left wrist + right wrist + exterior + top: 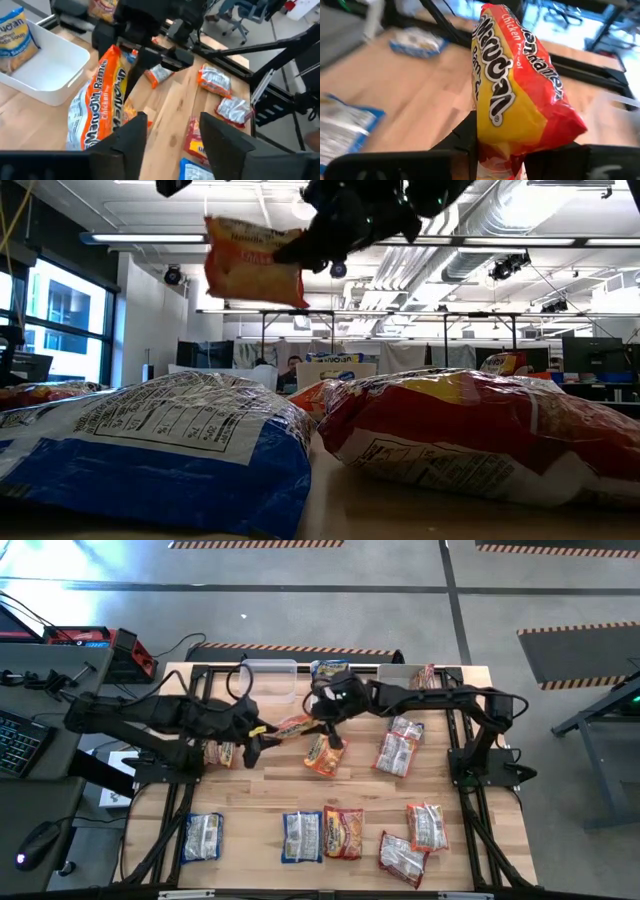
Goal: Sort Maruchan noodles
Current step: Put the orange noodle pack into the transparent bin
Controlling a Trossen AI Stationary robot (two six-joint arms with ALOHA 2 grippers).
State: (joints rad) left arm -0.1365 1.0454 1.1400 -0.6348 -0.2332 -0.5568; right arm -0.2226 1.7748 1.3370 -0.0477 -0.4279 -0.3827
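Grey floor (400,565), bright windows (60,315), exposed ceiling ducts (500,220) overhead.

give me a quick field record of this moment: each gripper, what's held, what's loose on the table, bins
left gripper: jaws open, empty, next to the lifted packet
right gripper: jaws shut on orange chicken packet, lifted off the table
handover: looks like the packet is passing from right to left
front row: blue packets; orange packet; red-and-white packets
mid table: orange packet, red-and-white packet
bins: clear bins at the far edge
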